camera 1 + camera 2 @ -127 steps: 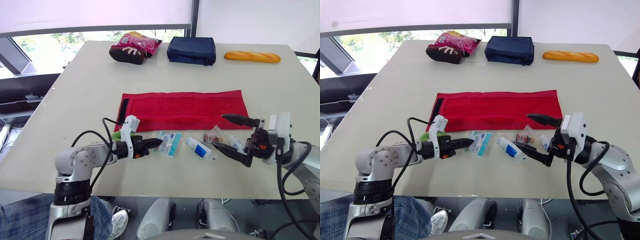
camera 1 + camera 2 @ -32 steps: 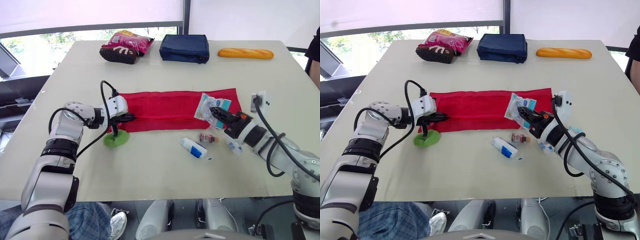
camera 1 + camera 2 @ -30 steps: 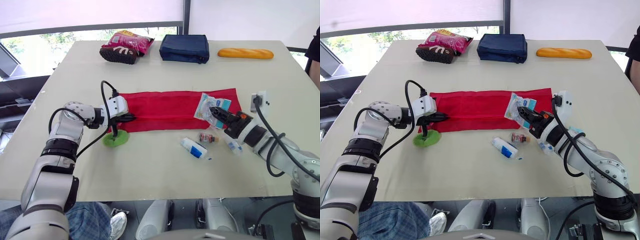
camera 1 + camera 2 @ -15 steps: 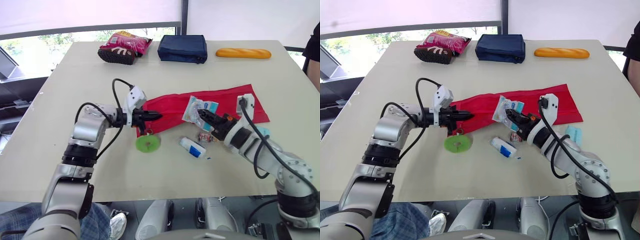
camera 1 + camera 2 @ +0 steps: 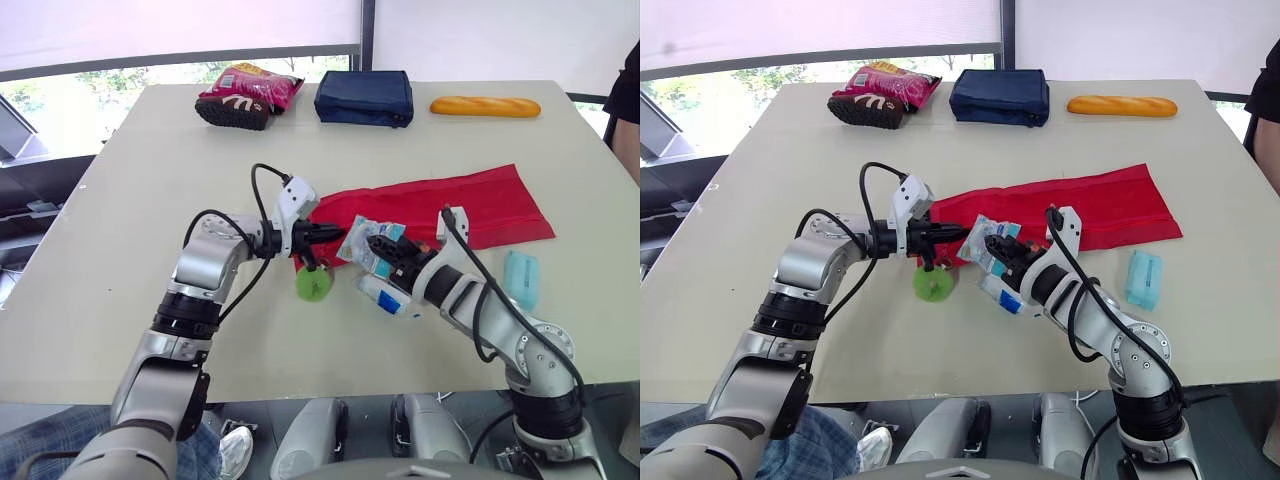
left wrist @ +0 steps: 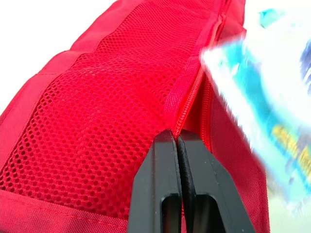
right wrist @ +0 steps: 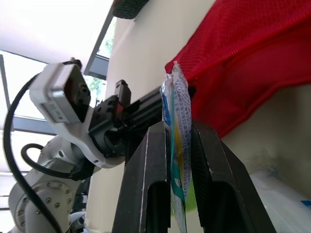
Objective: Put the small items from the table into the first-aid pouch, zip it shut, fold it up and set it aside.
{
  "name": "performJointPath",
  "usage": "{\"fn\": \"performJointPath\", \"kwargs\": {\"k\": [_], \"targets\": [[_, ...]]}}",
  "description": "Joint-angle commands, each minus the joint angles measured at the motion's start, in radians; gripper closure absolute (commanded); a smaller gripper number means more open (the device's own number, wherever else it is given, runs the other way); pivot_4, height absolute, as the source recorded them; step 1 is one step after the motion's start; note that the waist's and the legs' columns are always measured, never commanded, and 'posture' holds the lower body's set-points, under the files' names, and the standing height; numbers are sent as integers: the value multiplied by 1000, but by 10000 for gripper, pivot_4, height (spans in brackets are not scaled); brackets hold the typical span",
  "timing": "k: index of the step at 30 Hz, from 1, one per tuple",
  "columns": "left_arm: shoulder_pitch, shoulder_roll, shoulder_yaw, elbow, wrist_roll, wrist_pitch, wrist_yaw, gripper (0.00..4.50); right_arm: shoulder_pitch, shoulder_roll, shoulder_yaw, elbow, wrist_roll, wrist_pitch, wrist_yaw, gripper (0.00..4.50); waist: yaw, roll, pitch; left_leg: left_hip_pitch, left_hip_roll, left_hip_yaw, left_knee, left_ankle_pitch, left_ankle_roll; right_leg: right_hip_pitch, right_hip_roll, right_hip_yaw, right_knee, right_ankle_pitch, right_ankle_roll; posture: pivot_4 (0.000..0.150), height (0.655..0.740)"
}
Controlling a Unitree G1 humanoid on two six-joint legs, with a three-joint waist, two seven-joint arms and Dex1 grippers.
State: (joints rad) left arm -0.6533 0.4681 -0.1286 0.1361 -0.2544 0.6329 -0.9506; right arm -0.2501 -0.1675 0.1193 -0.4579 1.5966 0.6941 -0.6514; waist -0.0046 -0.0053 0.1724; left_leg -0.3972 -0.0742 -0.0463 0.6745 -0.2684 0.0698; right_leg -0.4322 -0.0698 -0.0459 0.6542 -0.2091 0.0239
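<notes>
The red mesh first-aid pouch (image 5: 440, 205) lies slanted across the table, its left end lifted. My left gripper (image 5: 325, 232) is shut on the pouch's zipper edge (image 6: 187, 104) at that end. A green round item (image 5: 315, 284) sits just below it. My right gripper (image 5: 385, 250) is shut on a blue-and-white packet (image 5: 366, 240), which stands upright between its fingers (image 7: 176, 145) right beside the left gripper's tips. A white tube (image 5: 385, 296) lies under the right forearm. On the table to the right lies a teal packet (image 5: 521, 280).
At the far edge of the table are a pink snack bag (image 5: 240, 92), a navy bag (image 5: 364, 97) and a baguette (image 5: 485, 106). A person's arm (image 5: 630, 95) is at the right edge. Bare tabletop runs along the near side.
My left gripper has pulled the pouch's left end further right and the pouch has slid with it. My right gripper has carried the packet left, up to the left gripper's tips.
</notes>
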Motion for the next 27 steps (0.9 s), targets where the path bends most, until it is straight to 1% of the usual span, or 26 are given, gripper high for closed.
{"fn": "performJointPath", "kwargs": {"k": [1, 6, 15, 20, 27], "targets": [[-14, -24, 6, -46, -12, -8, 31, 44804, 9, 5, -3, -3, -52, -6, 38, 44218, -1, 0, 0, 0, 0, 0, 0, 0, 0, 0, 0, 0, 0, 0, 0, 1500, 7395], [2, -53, -18, -56, -12, -30, 32, 44804, 15, 46, -38, 66, -118, -43, 90, 44218, -6, 0, 0, 0, 0, 1, 0, 0, 0, -1, 0, 1, 2, 0, 0, 1500, 7395], [-10, -77, -52, -35, -6, -66, 25, 44804, -30, 175, -118, 162, -168, -99, 112, 44218, -7, 0, 0, 1, 0, 3, 0, 0, 0, -2, 0, 3, 3, 0, 0, 1500, 7395], [-28, -106, -37, -19, -25, -47, 37, 44804, -40, 226, -118, 197, -226, -102, 117, 44218, -6, 0, 0, 1, 0, 3, 0, 0, 0, -2, 0, 3, 3, 0, 0, 1500, 7395], [-31, -142, -10, -48, -54, -2, 65, 44804, -53, 276, -103, 261, -313, -77, 172, 44218, -8, 0, 0, 1, 0, 4, 0, 0, 0, -2, 1, 4, 3, 0, 0, 1500, 7395]]}}
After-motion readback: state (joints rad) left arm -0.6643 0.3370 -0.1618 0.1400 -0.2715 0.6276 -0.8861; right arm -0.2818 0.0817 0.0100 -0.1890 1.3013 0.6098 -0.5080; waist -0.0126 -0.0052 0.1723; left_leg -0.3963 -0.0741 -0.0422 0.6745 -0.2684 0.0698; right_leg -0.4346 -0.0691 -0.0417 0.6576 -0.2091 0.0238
